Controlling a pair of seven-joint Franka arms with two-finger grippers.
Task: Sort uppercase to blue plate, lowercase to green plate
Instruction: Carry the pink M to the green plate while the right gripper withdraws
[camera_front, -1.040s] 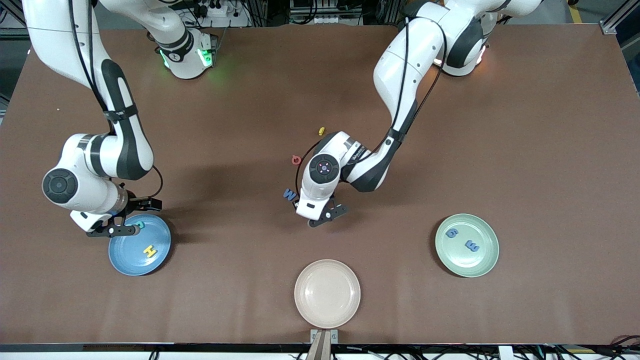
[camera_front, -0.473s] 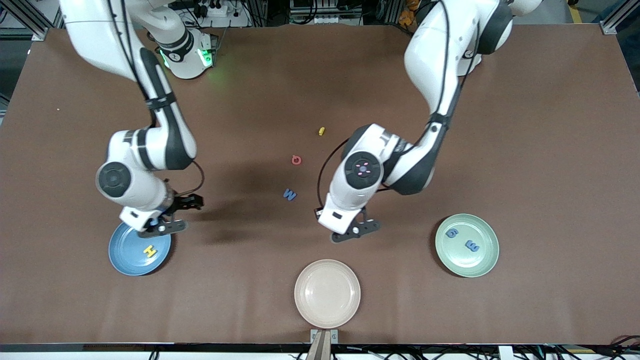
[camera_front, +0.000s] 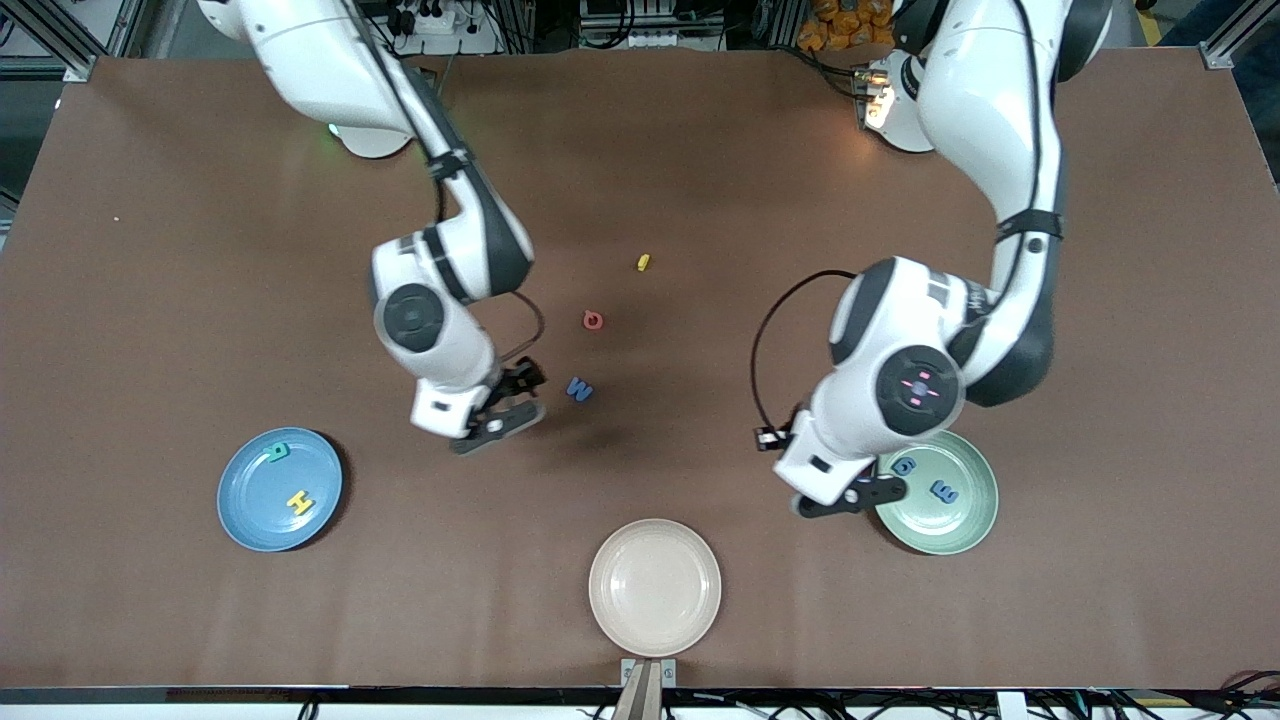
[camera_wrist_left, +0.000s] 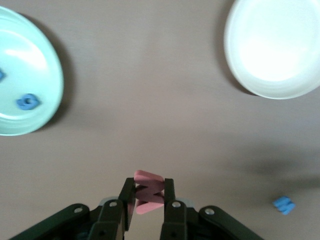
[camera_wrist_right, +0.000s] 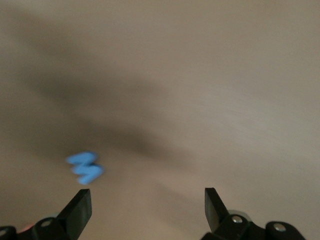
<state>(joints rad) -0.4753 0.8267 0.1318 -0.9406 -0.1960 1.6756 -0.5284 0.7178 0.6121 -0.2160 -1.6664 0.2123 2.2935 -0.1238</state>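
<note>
A red foam w (camera_wrist_left: 148, 198) is being held pinched in the left gripper (camera_wrist_left: 148, 206) just beside the green plate (camera_front: 962, 528); release over it is called for. The wide-open right gripper (camera_wrist_right: 148, 202) is being held over the table just beside the blue M (camera_front: 579, 389), to be grasped next.

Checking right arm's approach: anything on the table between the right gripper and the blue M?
Nothing. In the right wrist view, bare brown table separates the open right gripper from the blue M; the front view agrees.

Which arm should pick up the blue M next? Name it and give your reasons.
Right. The right hand is open and empty, hovering beside the blue M, which shows just ahead of its fingers in its wrist view. The left hand is shut on the red w at the green plate's edge.
</note>
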